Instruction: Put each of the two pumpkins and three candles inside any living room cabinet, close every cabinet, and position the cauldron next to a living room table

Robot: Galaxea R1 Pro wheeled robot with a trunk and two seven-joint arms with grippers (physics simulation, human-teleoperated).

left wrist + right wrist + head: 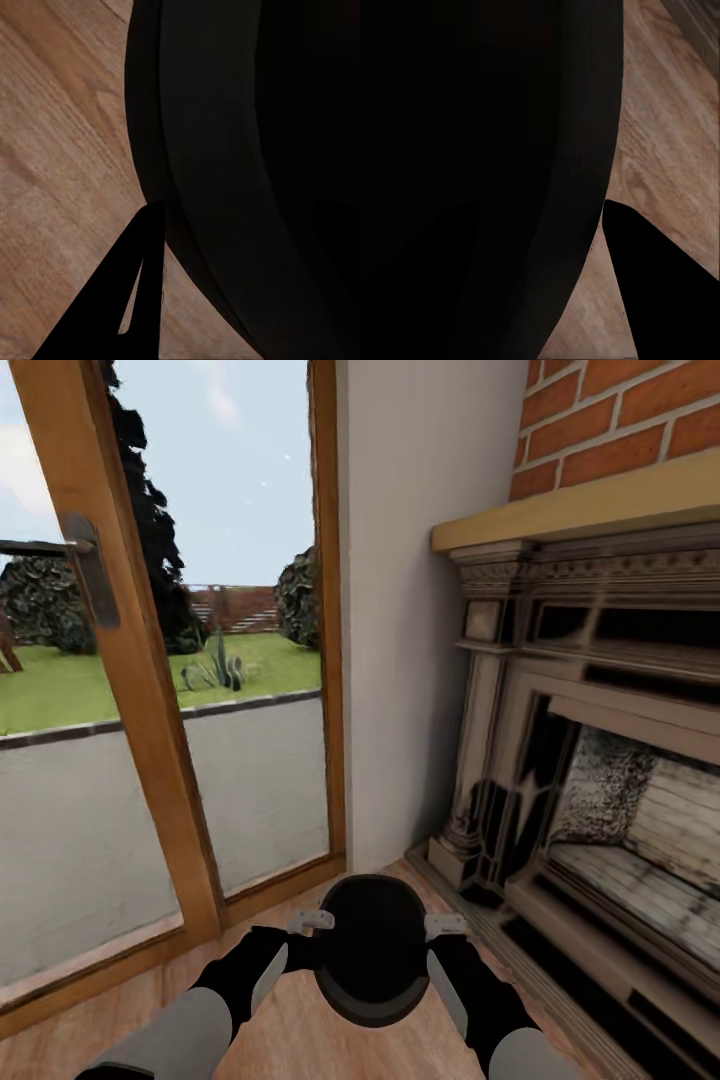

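The matte black cauldron (372, 950) sits between my two arms, low in the head view, over the light plank floor. My left gripper (318, 935) is at its left rim and my right gripper (432, 938) at its right rim, each clamped on the wall. In the left wrist view the cauldron's curved wall (225, 150) sits right against one dark finger (120, 300). The right wrist view shows the same, with the wall (472, 150) beside a finger (660, 277). Pumpkins, candles, cabinet and table are out of view.
A wood-framed glass door (120, 660) with a metal handle (90, 560) stands close ahead on the left. A white wall (420, 610) is straight ahead. The ornate fireplace (600, 760) under the red brick chimney (620, 420) is on the right.
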